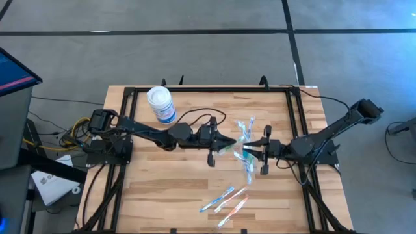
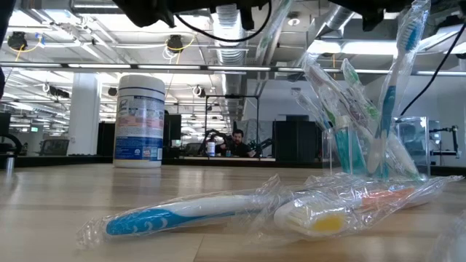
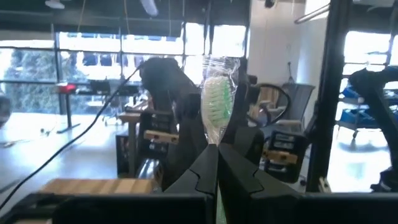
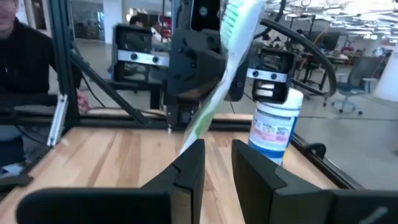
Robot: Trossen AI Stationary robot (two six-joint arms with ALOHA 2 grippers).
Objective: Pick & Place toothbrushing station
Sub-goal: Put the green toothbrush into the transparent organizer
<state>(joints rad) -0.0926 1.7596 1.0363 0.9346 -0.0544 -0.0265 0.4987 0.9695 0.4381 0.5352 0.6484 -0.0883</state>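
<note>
At table centre, the left gripper has its fingers pressed tight on a wrapped green toothbrush, which stands up from between the fingertips. Facing it from three o'clock, the right gripper is slightly open. Loose wrapped toothbrushes lie toward six o'clock.
</note>
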